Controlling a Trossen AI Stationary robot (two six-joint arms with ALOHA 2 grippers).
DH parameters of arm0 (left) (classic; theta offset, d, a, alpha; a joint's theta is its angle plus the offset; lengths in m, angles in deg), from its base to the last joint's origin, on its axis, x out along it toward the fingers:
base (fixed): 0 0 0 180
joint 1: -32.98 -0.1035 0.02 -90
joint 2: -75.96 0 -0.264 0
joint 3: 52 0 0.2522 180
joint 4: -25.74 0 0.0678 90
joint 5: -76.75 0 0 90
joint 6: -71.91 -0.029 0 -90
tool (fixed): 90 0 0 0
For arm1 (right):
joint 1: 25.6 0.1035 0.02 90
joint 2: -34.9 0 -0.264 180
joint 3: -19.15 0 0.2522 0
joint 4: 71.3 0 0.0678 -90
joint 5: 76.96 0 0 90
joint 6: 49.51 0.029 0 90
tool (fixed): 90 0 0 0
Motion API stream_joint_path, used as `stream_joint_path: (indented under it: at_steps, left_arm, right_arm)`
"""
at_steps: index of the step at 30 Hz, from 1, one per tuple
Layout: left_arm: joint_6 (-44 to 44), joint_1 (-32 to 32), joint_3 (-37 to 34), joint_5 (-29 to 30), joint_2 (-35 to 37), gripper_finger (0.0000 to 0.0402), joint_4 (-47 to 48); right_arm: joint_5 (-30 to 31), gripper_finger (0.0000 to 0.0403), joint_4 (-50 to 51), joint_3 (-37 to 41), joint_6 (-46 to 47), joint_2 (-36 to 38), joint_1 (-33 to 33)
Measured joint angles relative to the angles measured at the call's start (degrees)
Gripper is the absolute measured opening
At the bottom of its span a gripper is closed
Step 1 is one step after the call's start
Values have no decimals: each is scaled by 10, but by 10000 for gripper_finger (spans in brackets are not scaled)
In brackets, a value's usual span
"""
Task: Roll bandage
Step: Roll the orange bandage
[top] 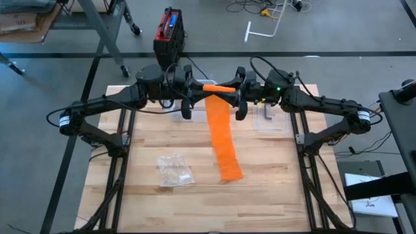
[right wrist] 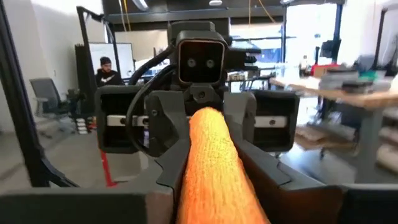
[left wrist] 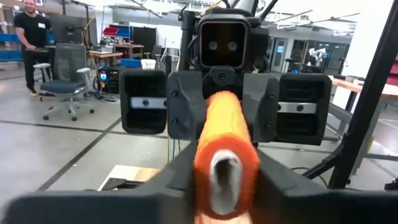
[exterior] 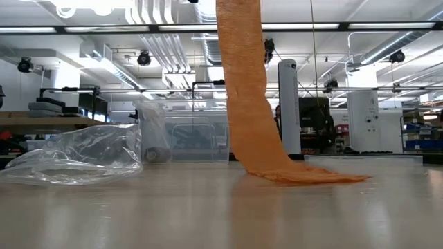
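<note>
A rolled orange bandage [top: 219,88] is held level above the table's far middle between my two grippers, which face each other. My left gripper [top: 205,88] is shut on the roll's left end and my right gripper [top: 233,89] on its right end. The unrolled strip [top: 221,130] hangs down from the roll. Its lower end [exterior: 304,176] lies flat on the wooden table [top: 149,201]. The left wrist view shows the roll's white core [left wrist: 225,171]. My left gripper pinches the roll's left end [left wrist: 208,158] between its two fingers [left wrist: 176,171], level, from the table's left, with the fingers along the roll. The roll is lifted clear and level. My right gripper pinches the roll's right end [right wrist: 211,180] between its two fingers [right wrist: 264,177], level, from the table's right, along the roll. The strip hangs slack below it down to the table.
A crumpled clear plastic bag [top: 174,170] lies on the table left of the strip's end; it also shows in the low view [exterior: 76,155]. A clear tray [top: 270,117] sits at the far right, under the right arm. A red and black device [top: 169,29] stands on the floor beyond the table.
</note>
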Motion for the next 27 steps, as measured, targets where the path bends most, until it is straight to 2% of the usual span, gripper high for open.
stream_joint_path:
  at_steps: [3, 4, 8, 12, 15, 23, 27]
  left_arm:
    - [-15, -1, 0, 0, 3, 33, 1]
    - [-22, -1, 0, 0, 5, 27, 1]
    - [-46, -1, 0, -2, 9, 28, 2]
    - [-66, -1, 0, -2, 9, 63, 2]
    - [-90, -1, 0, 0, 10, 74, 5]
    - [-116, -2, 0, 2, 9, 41, 3]
    - [-111, -2, 0, 3, 7, 44, 0]
  right_arm:
    - [-4, 126, 5, 0, 55, 0, 0]
    - [-9, 133, 4, 0, 73, 0, 0]
    - [-23, 168, 1, 0, 130, 4, 0]
    - [-26, 198, 9, 0, 183, 10, 0]
    - [-27, 214, 28, -1, 208, 15, 0]
    - [-30, 229, 54, -5, 247, 21, -7]
    - [-30, 226, 59, -11, 244, 21, -7]
